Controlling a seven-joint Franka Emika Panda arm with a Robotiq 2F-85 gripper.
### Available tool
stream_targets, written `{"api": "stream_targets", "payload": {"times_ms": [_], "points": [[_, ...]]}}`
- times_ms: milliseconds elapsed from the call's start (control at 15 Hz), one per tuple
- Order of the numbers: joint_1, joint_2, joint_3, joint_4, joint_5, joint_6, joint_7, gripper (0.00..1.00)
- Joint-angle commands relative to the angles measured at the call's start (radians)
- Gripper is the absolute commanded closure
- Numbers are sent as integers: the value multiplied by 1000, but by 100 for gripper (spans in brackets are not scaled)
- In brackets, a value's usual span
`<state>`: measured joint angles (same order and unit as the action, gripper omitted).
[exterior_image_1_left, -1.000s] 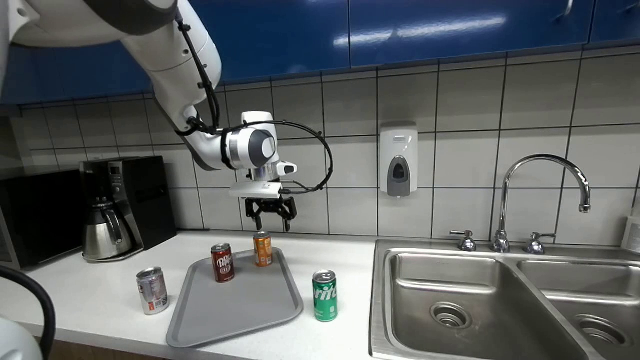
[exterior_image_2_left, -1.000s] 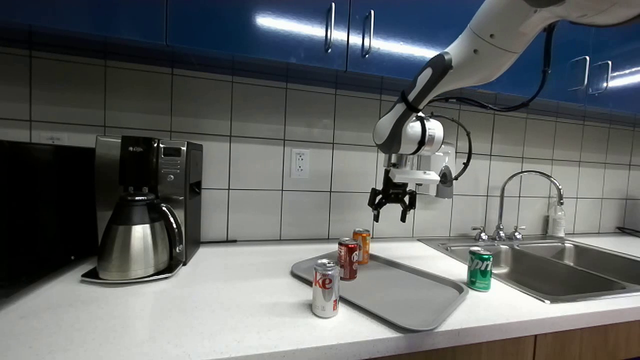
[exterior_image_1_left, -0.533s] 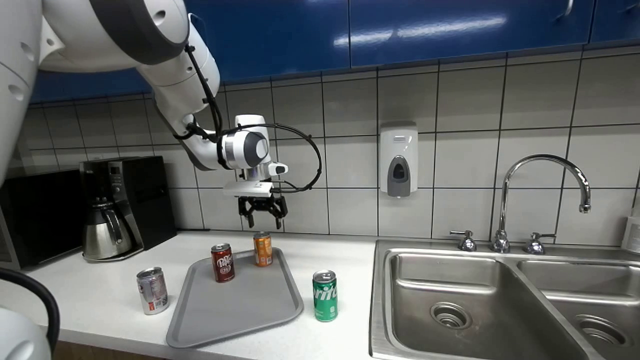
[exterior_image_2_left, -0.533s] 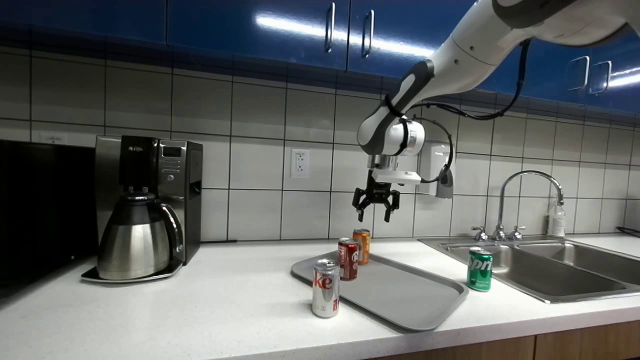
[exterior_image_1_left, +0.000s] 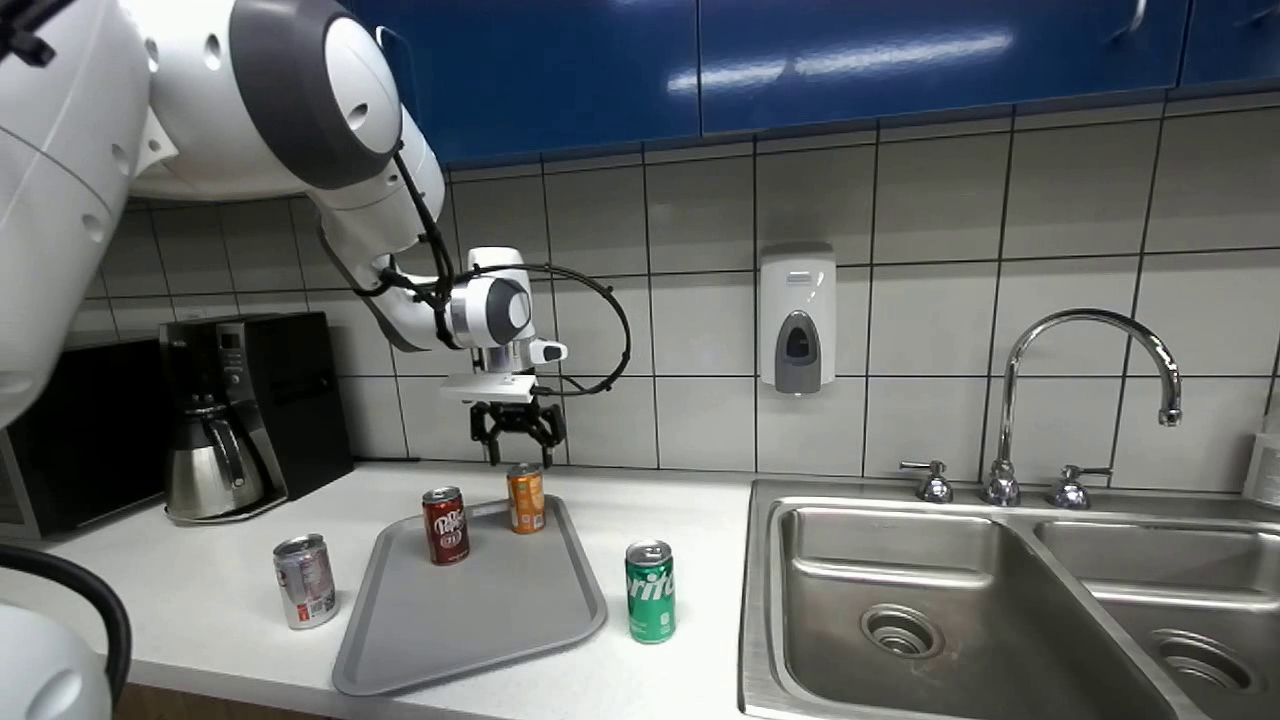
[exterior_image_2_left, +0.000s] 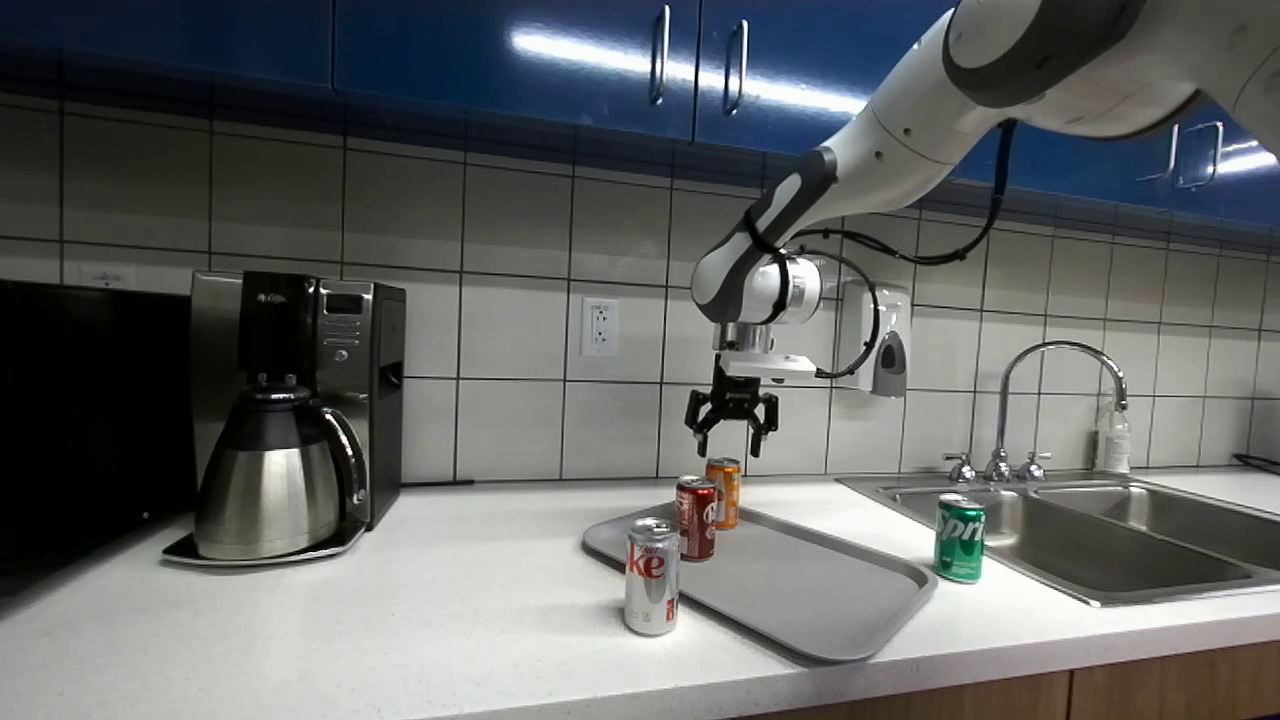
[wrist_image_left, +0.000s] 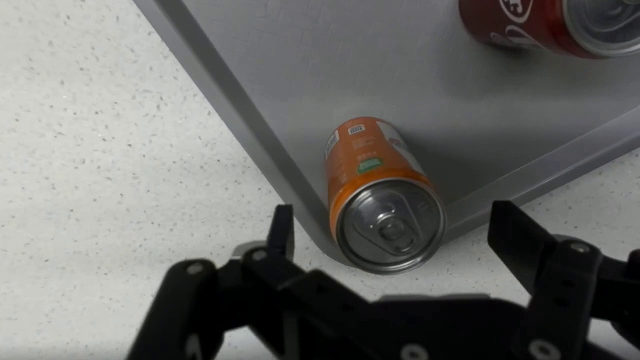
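Nearest, a black gripper (exterior_image_2_left: 729, 449) with jaws spread wide and nothing between them, hovering just above an orange can (wrist_image_left: 382, 200) without touching it. Seemingly at the lining-up step, with fingers (wrist_image_left: 282, 230) to either side of the can in the wrist view. As a next move, probably calls for a straight, centred descent around the can, with both fingers kept off the raised rim of the tray (exterior_image_1_left: 480, 600) before any squeeze. As for the can, upright in one rounded corner of that tray: smooth, painted metal, narrow and cylindrical, with a bare silvery lid and a pull tab. Underneath, flat matt grey, faintly textured and probably moulded plastic, with sides sloping up. Next, on the same tray and apart from the orange one, a dark red Dr Pepper can (exterior_image_1_left: 446, 526), also upright. Farther out, on pale, speckled, hard-looking countertop (exterior_image_2_left: 480, 600), a silver can (exterior_image_2_left: 651, 577) just beside the tray and, across from it, a green Sprite can (exterior_image_1_left: 651, 592), glossy and upright. Beyond that, a brushed-steel sink (exterior_image_1_left: 760, 580) with scooped basins and a curved chrome faucet (exterior_image_1_left: 1010, 390); well apart, a boxy coffee maker (exterior_image_2_left: 345, 400) with a rounded steel carafe (exterior_image_2_left: 270, 490). Farthest, pale glazed tiles (exterior_image_1_left: 700, 320) with dark grout lines, behind a smooth white soap dispenser (exterior_image_1_left: 797, 320) and below glossy blue cabinets (exterior_image_1_left: 560, 80).
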<state>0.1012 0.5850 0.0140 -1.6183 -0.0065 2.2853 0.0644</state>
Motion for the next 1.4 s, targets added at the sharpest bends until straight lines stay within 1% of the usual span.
{"api": "stream_targets", "payload": {"times_ms": [0,600,1067,1133,1200,1267,1333], "points": [[13,60,-6,97,-19,-70,38,0],[20,128,-11,152,-24,-104,42,0],[21,154,-14,176,-27,-114,41,0],[20,155,-14,177,-27,-112,40,25],[20,155,-14,177,-28,-112,38,26],[21,156,-14,177,-29,-111,38,32],[21,156,-14,177,-29,-111,38,42]]}}
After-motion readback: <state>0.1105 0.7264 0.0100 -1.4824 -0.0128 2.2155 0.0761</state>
